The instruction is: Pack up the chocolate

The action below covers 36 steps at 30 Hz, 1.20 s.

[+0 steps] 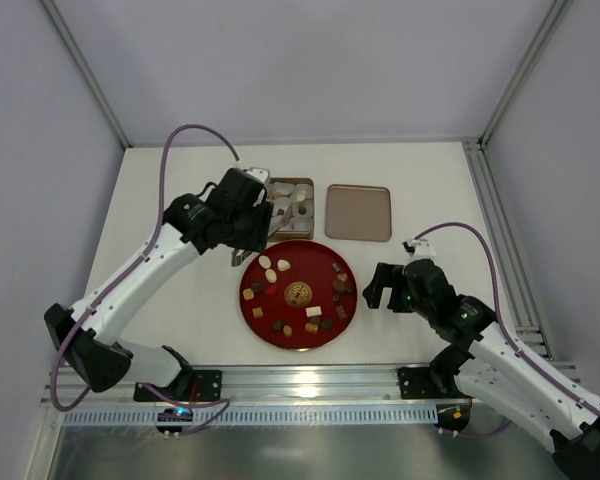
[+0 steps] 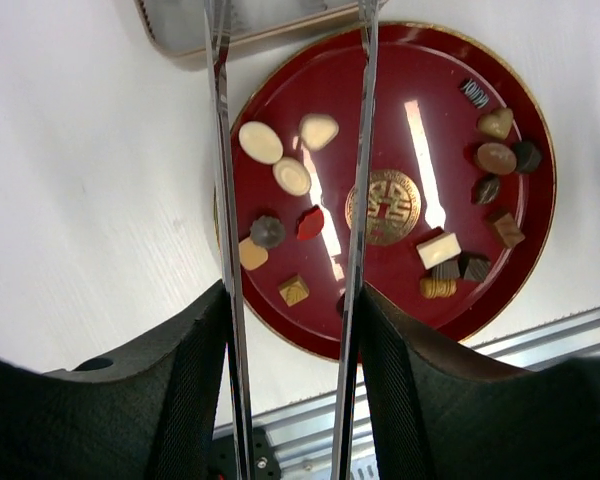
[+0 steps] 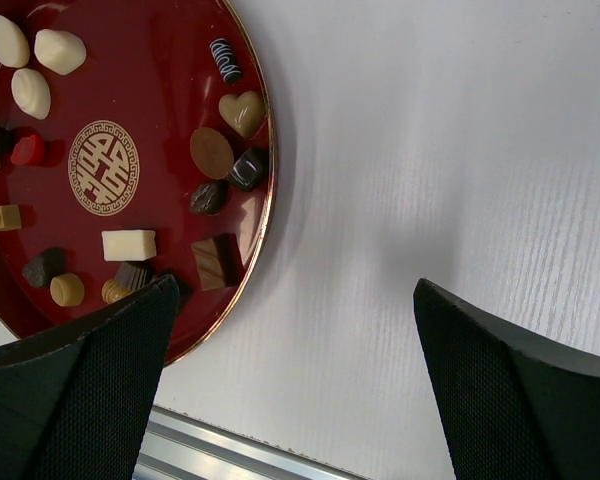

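The chocolate lies as several small cream, tan and dark pieces on a round red plate. It also shows in the left wrist view and the right wrist view. My left gripper is shut on metal tongs, above the plate's far left rim near the tin. The tong blades stand apart with nothing between them, and their tips run out of the top of the left wrist view. My right gripper is open and empty, just right of the plate.
An open tin with white paper cups and a few pieces stands behind the plate. Its brown lid lies to its right. A metal rail runs along the near edge. Frame posts stand at the back corners.
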Motion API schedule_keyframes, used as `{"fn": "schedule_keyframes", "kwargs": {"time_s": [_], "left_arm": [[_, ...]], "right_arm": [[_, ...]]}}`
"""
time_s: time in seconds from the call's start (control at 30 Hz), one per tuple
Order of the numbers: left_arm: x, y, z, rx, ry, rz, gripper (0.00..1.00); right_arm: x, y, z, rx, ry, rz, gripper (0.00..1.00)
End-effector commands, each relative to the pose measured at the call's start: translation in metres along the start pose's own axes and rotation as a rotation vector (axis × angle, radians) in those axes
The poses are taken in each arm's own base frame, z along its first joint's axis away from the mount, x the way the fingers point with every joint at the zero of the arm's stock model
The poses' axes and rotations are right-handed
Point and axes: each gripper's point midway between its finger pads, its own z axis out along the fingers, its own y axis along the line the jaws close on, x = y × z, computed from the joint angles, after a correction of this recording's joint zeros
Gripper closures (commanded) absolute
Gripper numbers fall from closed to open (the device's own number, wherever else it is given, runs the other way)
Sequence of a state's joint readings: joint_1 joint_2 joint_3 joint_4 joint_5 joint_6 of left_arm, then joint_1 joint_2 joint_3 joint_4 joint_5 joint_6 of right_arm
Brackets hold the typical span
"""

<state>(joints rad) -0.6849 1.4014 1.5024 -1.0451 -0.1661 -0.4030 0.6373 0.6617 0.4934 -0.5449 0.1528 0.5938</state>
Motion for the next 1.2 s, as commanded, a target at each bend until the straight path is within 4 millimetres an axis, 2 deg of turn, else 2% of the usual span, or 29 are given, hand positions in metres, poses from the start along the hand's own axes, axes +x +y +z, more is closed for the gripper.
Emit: {"fn": "schedule_keyframes", "kwargs": {"time_s": [0.0,0.17,0.3,0.43,0.47,0.57,0.6,0.67,0.7,0.73,0.77,0.93,1.17], "left_arm": [[0.000,0.013,-0.019,-0.021,-0.092,-0.056,0.48],[0.017,0.053,-0.019,-0.152,-0.115,-0.139,0.45],[0.034,0.085,-0.005,-0.224,-0.075,-0.198,0.45],[0.036,0.124,0.013,-0.280,-0.043,-0.317,0.44],[0.031,0.138,0.021,-0.288,-0.048,-0.367,0.44],[0.022,0.156,0.037,-0.295,-0.049,-0.434,0.44],[0.020,0.169,0.049,-0.307,-0.033,-0.468,0.43],[0.007,0.183,0.054,-0.319,-0.047,-0.500,0.44],[0.003,0.191,0.063,-0.329,-0.043,-0.511,0.44],[0.000,0.204,0.065,-0.346,-0.042,-0.528,0.44],[-0.010,0.210,0.065,-0.349,-0.062,-0.531,0.44],[-0.006,0.250,0.090,-0.369,-0.014,-0.638,0.43],[0.005,0.261,0.124,-0.363,0.031,-0.695,0.42]], "right_arm": [[-0.007,0.005,0.002,-0.019,-0.023,0.005,0.00],[-0.009,0.007,0.004,-0.023,-0.022,0.001,0.00],[-0.009,0.010,0.006,-0.028,-0.017,-0.003,0.00],[-0.010,0.014,0.009,-0.041,-0.011,-0.004,0.00],[-0.011,0.015,0.010,-0.045,-0.016,-0.005,0.00],[-0.013,0.018,0.013,-0.046,-0.008,-0.007,0.00],[-0.013,0.018,0.013,-0.045,-0.006,-0.010,0.00],[-0.015,0.019,0.014,-0.042,-0.005,-0.015,0.00],[-0.016,0.019,0.015,-0.041,-0.006,-0.017,0.00],[-0.017,0.020,0.015,-0.040,-0.010,-0.018,0.00],[-0.021,0.021,0.015,-0.041,-0.017,-0.019,0.00],[-0.030,0.026,0.015,-0.036,-0.020,-0.030,0.00],[-0.036,0.030,0.017,-0.032,-0.012,-0.042,0.00]]}}
